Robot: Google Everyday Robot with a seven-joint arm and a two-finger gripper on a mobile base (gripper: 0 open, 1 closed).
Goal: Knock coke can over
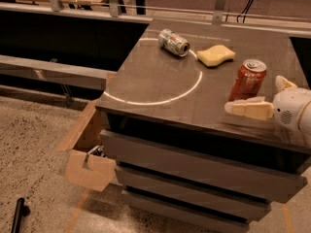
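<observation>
Your dark grey drawer cabinet (pixel 160 86) carries everything. The white gripper claw (pixel 266 97) sits at its right edge, cream fingers spread apart, holding nothing. Just left of the claw, close against the front finger, the red-orange aluminium coke can (pixel 248 79) stands upright. It's not toppled yet, so the shove is all yours.

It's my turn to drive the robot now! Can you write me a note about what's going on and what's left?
Gripper: open, low at the right edge of the camera view, close beside the coke can. Whether it touches the can cannot be told.
Coke can: standing upright near the right side of the table.
Done: the gripper is next to the can.
Left: the can is not yet knocked over; a sideways push should tip it.
</observation>
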